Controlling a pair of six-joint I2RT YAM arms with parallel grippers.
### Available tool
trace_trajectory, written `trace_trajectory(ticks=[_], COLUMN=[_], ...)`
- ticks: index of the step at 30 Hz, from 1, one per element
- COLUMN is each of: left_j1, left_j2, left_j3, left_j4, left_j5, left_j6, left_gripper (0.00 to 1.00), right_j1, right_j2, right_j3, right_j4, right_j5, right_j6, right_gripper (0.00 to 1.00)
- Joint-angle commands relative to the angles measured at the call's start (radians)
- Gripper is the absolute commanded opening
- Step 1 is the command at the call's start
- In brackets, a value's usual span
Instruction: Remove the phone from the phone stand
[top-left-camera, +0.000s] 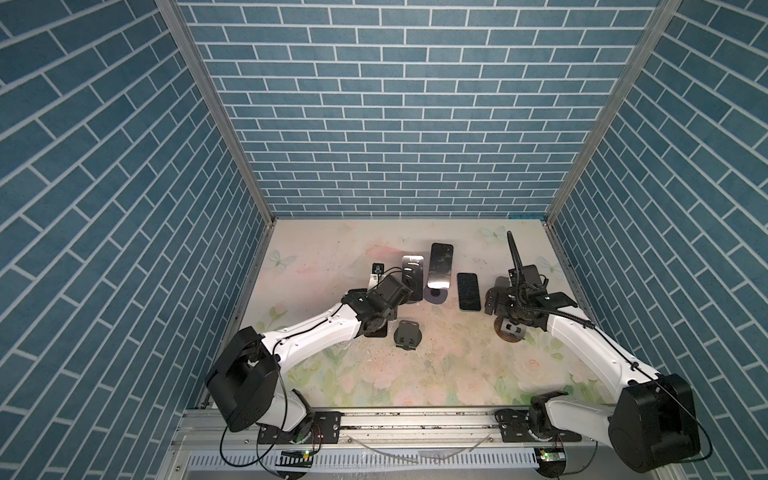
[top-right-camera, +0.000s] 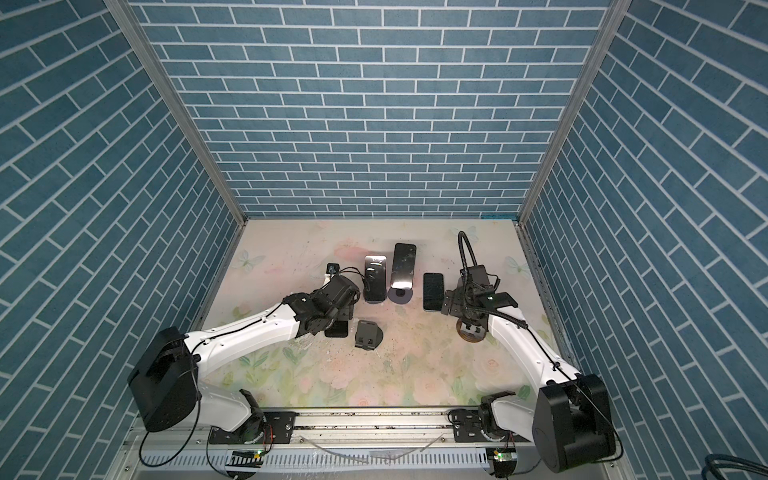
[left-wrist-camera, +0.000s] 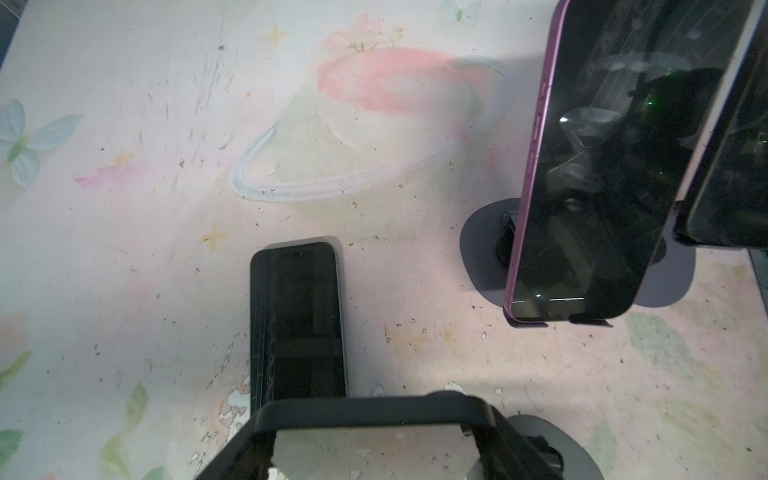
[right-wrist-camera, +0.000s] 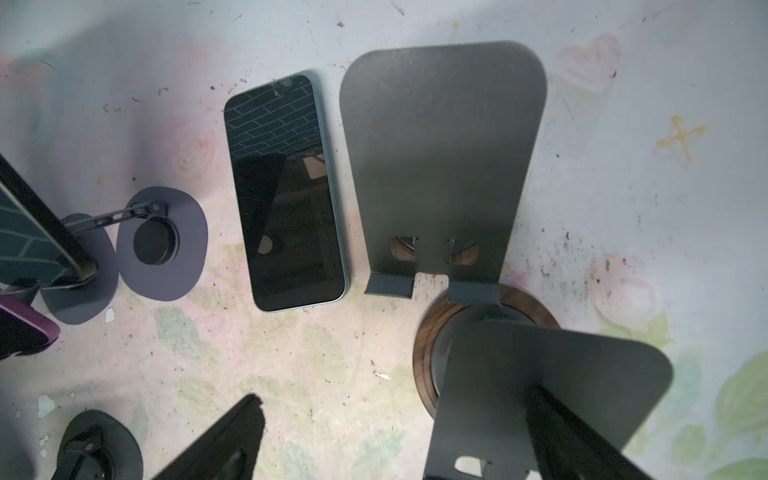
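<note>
And the purple-edged phone (left-wrist-camera: 602, 166) leans on its stand (left-wrist-camera: 478, 245), just toward the right edge of the bench (top-left-camera: 415, 374) from the partly open left pincer (top-left-camera: 399, 291), nearer it than the wide-open right pincer (top-left-camera: 489, 303).

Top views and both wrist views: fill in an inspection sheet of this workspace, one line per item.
surface: floral mat, scuffed, paint flaking, dark specks.
job's things: purple-cased phone and taller phone propped on stands; teal-edged phone flat beside the empty wood-base stand; dark phone flat under the left arm; black stand empty.
clutter: nothing seen.
grippers: left gripper partly open, over the dark phone; right gripper open at the wood-base stand.
cables: black hose rises above the right arm; loose wires at the front.
surroundings: blue brick-pattern walls on three sides; metal rail in front.
</note>
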Motion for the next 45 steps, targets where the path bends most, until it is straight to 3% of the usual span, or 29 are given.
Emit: trace_trajectory(ticks=[1,19,45], left_j1=[0.024,0.125,0.16], left_j2=[0.035,0.261,0.4], left_j3=[0.05,0.185,0.247], left_j4=[0.033,0.086,0.081], left_j5=[0.042,0.184,0.21], left_j6=[0.024,0.081,0.128], left_gripper=[0.68,0.68,0.69], right_j1=[0.003,0.003,0.003], right_j2=[0.034,0.076,0.02], right_j3=[0.015,0.061,0.055], right_j4=[0.001,-0.025,-0.055], right_j5=[0.0,0.002,-0.001], right_j6=[-0.031,-0.039,-0.003], right_gripper=[0.99,0.99,0.99])
